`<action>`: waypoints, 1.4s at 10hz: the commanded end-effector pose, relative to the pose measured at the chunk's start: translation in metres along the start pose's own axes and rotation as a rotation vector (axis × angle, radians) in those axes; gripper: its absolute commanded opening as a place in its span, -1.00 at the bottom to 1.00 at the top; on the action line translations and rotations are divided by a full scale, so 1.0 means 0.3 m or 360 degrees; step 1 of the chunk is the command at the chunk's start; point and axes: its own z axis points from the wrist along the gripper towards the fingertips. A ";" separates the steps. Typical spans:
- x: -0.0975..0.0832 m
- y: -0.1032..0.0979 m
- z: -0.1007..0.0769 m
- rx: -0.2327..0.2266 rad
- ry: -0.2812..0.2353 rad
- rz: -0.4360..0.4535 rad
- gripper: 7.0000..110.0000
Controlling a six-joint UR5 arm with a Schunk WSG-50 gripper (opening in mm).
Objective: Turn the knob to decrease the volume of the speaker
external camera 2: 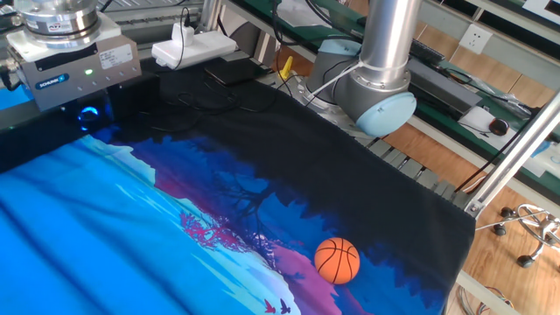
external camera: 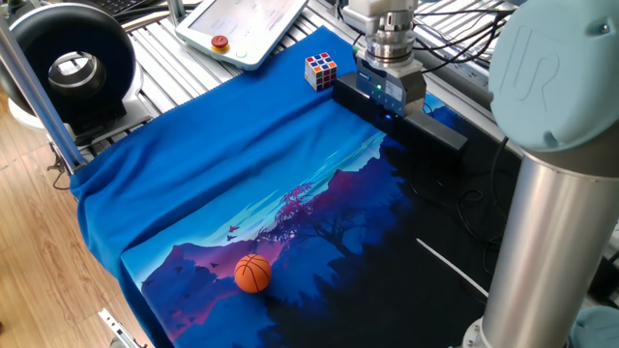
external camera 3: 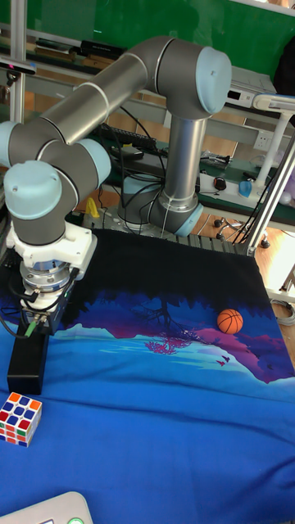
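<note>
The speaker (external camera: 437, 131) is a long black bar along the far edge of the blue cloth, also visible in the other fixed view (external camera 2: 35, 140) and the tall view (external camera 3: 27, 365). My gripper (external camera: 389, 110) points straight down onto it near its middle. The knob (external camera 2: 87, 116) shows only as a blue glow between the dark fingers of the gripper (external camera 2: 87, 107), which looks shut on it. In the tall view the gripper (external camera 3: 39, 326) stands at the speaker's middle and hides the knob.
A colourful puzzle cube (external camera: 321, 70) sits just left of the speaker. An orange ball (external camera: 252, 273) lies near the cloth's front edge. A pendant with a red button (external camera: 221, 43) and a round black ring device (external camera: 68, 66) lie beyond. Cables and a white adapter (external camera 2: 192, 45) sit behind the speaker.
</note>
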 end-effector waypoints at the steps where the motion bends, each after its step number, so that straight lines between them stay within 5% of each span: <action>1: -0.005 -0.022 0.008 0.0016 -0.0014 0.0002 -0.71; 7: 0.014 -0.046 -0.030 0.0001 0.0032 -0.0003 -0.71; 14: -0.037 -0.050 -0.073 -0.0044 0.0028 0.0068 -0.71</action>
